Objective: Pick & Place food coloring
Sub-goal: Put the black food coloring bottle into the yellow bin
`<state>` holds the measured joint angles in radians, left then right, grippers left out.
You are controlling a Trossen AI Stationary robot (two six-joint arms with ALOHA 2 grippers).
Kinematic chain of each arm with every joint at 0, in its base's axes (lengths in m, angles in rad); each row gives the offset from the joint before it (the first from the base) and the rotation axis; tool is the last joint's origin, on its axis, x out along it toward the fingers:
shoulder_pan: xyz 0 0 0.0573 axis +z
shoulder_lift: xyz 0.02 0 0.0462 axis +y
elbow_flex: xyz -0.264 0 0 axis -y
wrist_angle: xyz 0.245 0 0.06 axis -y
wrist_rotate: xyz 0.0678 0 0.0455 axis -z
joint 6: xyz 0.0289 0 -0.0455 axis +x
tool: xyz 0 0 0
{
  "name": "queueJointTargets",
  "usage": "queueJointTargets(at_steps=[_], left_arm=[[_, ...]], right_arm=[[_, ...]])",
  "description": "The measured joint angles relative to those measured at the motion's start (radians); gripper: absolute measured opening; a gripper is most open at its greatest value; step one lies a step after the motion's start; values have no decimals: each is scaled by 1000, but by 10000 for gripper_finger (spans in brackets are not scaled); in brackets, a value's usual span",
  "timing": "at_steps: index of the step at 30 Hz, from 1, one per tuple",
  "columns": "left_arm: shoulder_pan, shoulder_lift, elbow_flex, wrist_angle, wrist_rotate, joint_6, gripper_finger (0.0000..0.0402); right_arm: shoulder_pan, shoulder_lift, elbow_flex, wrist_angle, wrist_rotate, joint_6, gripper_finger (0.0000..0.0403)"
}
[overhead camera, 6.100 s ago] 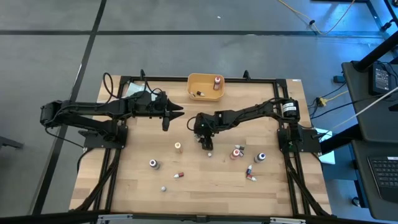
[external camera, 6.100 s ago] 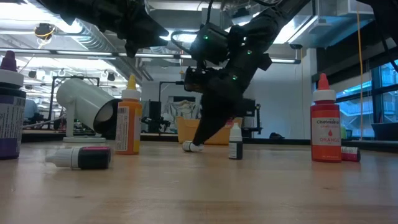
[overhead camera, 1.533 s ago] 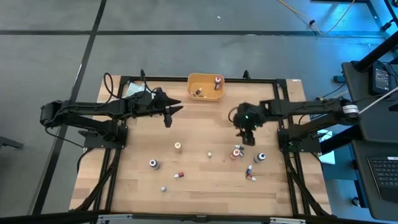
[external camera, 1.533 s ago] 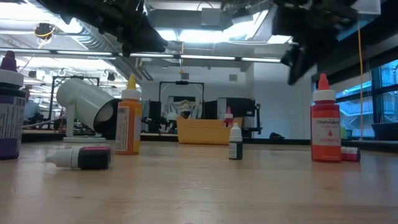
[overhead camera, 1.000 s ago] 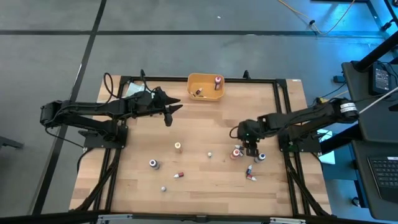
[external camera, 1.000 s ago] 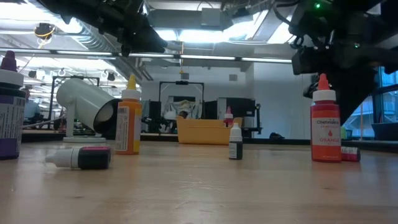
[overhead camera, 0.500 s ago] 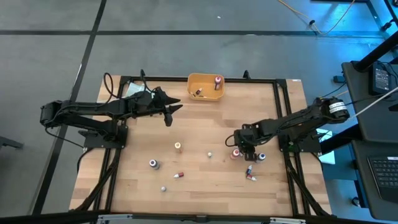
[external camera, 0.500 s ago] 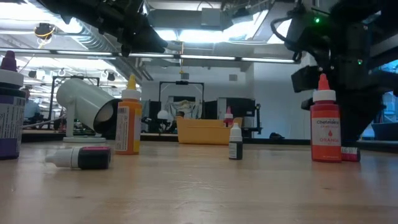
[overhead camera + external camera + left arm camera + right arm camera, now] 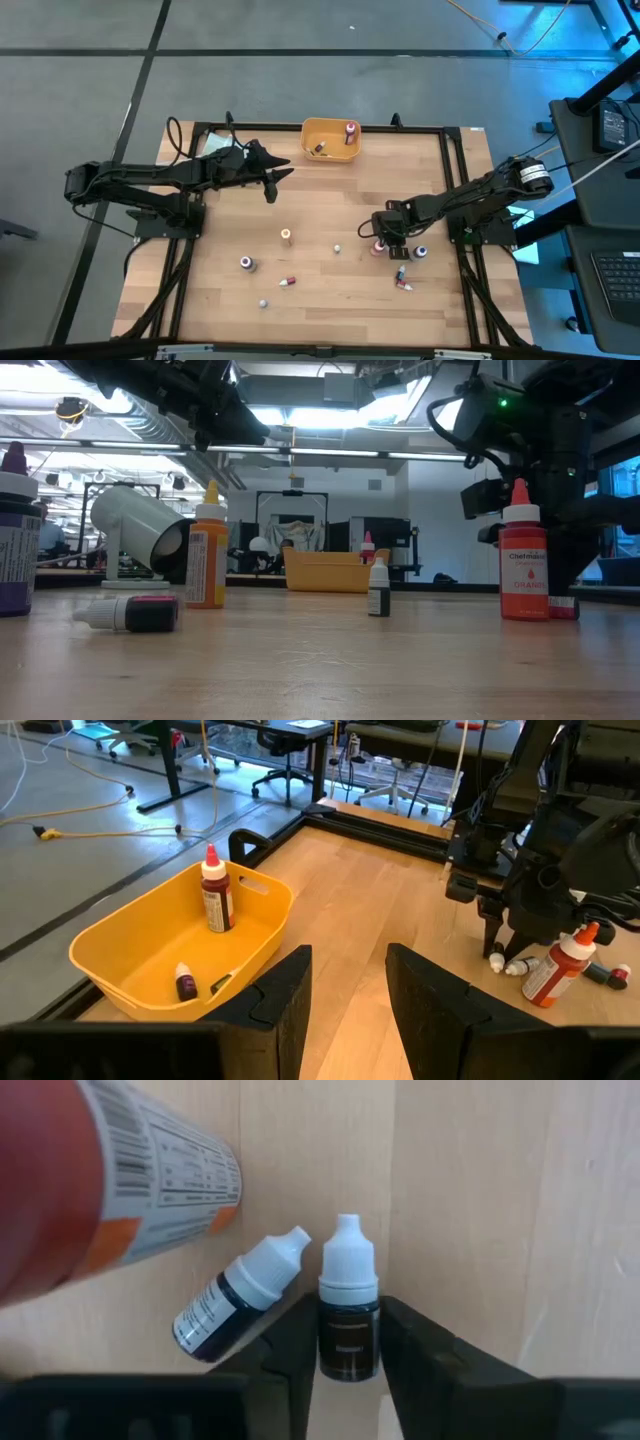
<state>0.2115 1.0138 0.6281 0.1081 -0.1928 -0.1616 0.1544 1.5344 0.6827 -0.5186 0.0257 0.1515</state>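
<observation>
My right gripper (image 9: pixel 348 1365) is low over two small dark vials with white caps that lie on their sides on the table. It is open, and its fingers stand on either side of one vial (image 9: pixel 348 1320). The other vial (image 9: pixel 235 1305) lies slanted beside it. A big orange bottle (image 9: pixel 100 1190) stands next to them, also seen in the high view as the orange bottle (image 9: pixel 377 248). My left gripper (image 9: pixel 283 175) is open and waits in the air near the orange bin (image 9: pixel 331 139). The bin holds a red-capped bottle (image 9: pixel 213 900) and a small vial (image 9: pixel 185 982). My right gripper comes down from above with one finger on each side of the lying vial's dark body (image 9: pixel 348 1342), its fingers along the vial. I cannot tell whether the pads touch it. The vial rests flat on the table.
More bottles are scattered on the table: an orange one (image 9: pixel 286 236), a purple one (image 9: pixel 246 263), a dark one (image 9: pixel 418 253), a tiny white one (image 9: pixel 337 248) and small vials (image 9: pixel 403 279) near the near edge. A big white cylinder stands tilted beyond the table.
My right gripper has moved right and slightly toward the table's near edge, coming down beside the big orange bottle over the two lying vials. My left arm has shifted and turned a little, and a small vial that was at my right gripper has left its place.
</observation>
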Motion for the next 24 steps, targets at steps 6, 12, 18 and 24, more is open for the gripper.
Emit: queueJointTargets(at_steps=[6, 12, 18, 24], left_arm=[[0, 0, 0, 0, 0, 0, 127], [0, 0, 0, 0, 0, 0, 127], [0, 0, 0, 0, 0, 0, 127], [0, 0, 0, 0, 0, 0, 127]], right_arm=[[0, -15, 15, -22, 15, 22, 71], [-25, -33, 100, -96, 85, 3, 76], [-116, -44, 228, -182, 146, -100, 70], [-242, -44, 377, -183, 145, -218, 75]])
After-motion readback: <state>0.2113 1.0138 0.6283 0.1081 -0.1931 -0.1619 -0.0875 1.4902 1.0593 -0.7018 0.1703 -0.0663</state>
